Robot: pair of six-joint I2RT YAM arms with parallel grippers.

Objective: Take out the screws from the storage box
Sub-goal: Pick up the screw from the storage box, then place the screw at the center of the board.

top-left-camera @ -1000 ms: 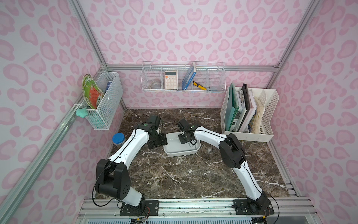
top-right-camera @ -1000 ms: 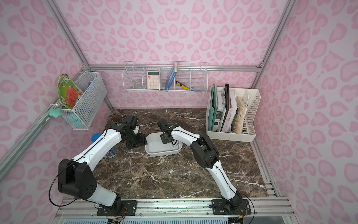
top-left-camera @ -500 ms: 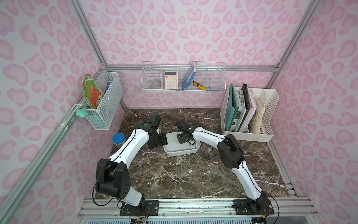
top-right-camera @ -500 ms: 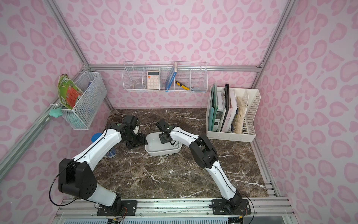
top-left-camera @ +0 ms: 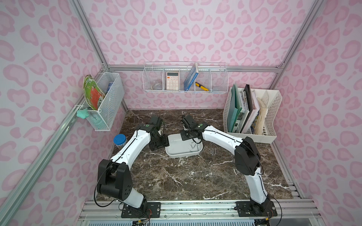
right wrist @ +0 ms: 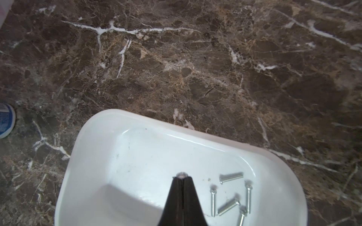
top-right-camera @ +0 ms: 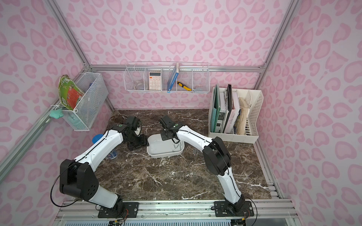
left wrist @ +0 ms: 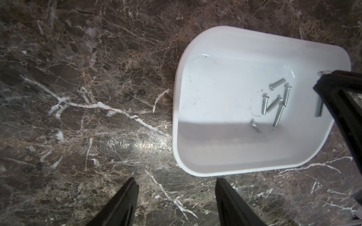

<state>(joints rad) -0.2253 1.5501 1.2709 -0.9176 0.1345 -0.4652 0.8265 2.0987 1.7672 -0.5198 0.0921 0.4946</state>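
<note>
White storage box (left wrist: 215, 88), silver-grey screws (left wrist: 274, 105), brown white-veined marble table (left wrist: 78, 97), pink-blotched walls (top-left-camera: 195, 29); jar lid (top-left-camera: 119, 139) seemingly blue.

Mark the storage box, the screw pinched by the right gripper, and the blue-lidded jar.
storage box (top-left-camera: 182, 155): in a top view, near wall.
pinched screw (right wrist: 181, 174): right wrist view, its head.
blue-lidded jar (top-left-camera: 119, 139): in a top view, its lid.

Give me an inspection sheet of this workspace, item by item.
Surface: brown marble tabletop, white-veined.
Job's things: storage box upright; six loose screws inside; about three tabletop screws beside it.
Clutter: blue-lidded jar by the left arm.
Grippers: left gripper open over bare tabletop; right gripper shut on the held screw over the box.
Cables: black cable loops out at the left arm's base.
Surroundings: wire wall basket, file rack, pink patterned walls.
</note>
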